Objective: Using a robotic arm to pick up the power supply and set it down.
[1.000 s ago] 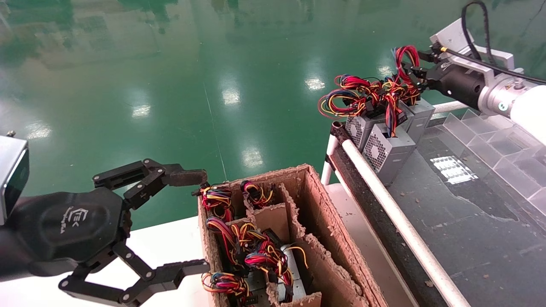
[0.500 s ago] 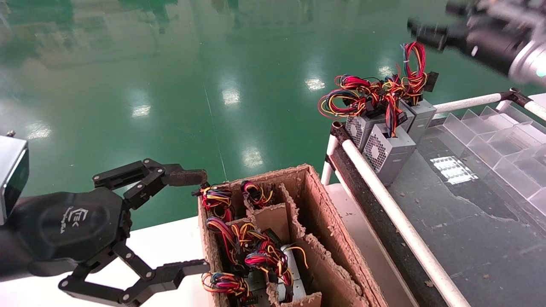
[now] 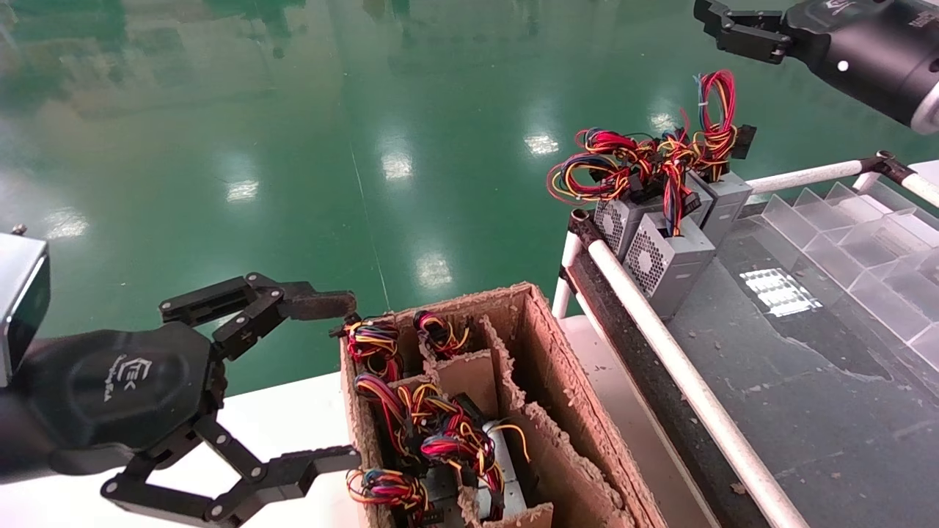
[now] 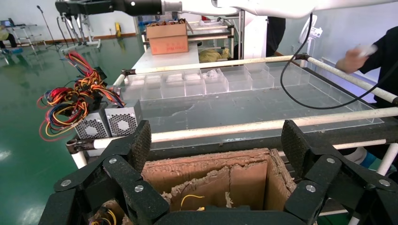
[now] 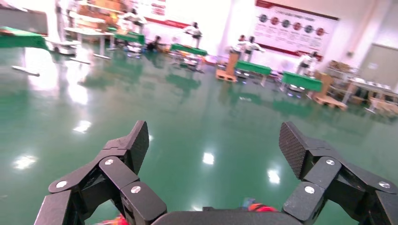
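Note:
The power supply (image 3: 726, 199), a small grey metal box, stands on the dark belt beside two similar boxes. Its narrow red, yellow and orange wire bundle (image 3: 715, 110) sticks upright. My right gripper (image 3: 715, 26) hovers open above and slightly right of that bundle, touching nothing. In the right wrist view this gripper (image 5: 216, 140) holds nothing, with green floor between its fingers and a glimpse of the wires at the bottom edge. My left gripper (image 3: 346, 381) is open and parked at the near-left edge of the cardboard box; in the left wrist view the left gripper (image 4: 217, 140) is also empty.
A cardboard box (image 3: 543, 345) with dividers holds several wired power supplies. Two other grey boxes (image 3: 671, 260) (image 3: 620, 220) crowd the belt's corner. A white rail (image 3: 682, 374) edges the belt (image 3: 807, 381). Clear plastic dividers (image 3: 866, 249) line the right. A person's hand (image 4: 361, 51) is beyond the belt.
My right gripper let go of the wire bundle, opened and rose up and away to the top right. The bundle now stands free. The left arm has not moved.

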Tool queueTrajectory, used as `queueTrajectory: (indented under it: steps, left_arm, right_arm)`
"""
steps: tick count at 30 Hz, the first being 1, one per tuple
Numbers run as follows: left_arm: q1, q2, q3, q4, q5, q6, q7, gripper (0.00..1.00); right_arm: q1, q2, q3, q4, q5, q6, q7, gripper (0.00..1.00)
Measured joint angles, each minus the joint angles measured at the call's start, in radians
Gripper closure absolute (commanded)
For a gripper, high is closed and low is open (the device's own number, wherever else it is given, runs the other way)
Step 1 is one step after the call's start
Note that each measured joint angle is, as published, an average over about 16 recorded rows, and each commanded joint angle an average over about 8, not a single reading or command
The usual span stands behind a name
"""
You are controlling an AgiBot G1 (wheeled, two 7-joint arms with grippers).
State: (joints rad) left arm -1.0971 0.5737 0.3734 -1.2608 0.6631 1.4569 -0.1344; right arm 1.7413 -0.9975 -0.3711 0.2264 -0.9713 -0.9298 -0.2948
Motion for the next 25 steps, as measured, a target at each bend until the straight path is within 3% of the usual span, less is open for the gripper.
queueTrajectory:
  steps: [18,25]
  left_arm:
    - [0.000,0.000,0.000,0.000,0.000,0.000,0.000,0.00]
    - [0.000,0.000,0.000,0.000,0.000,0.000,0.000,0.00]
  right_arm:
    - [-0.243,0.141,0.033,0.385,0.088,-0.206,0.176,0.00]
    - [-0.290,0.168,0.040,0.460,0.105,-0.246,0.210,0.00]
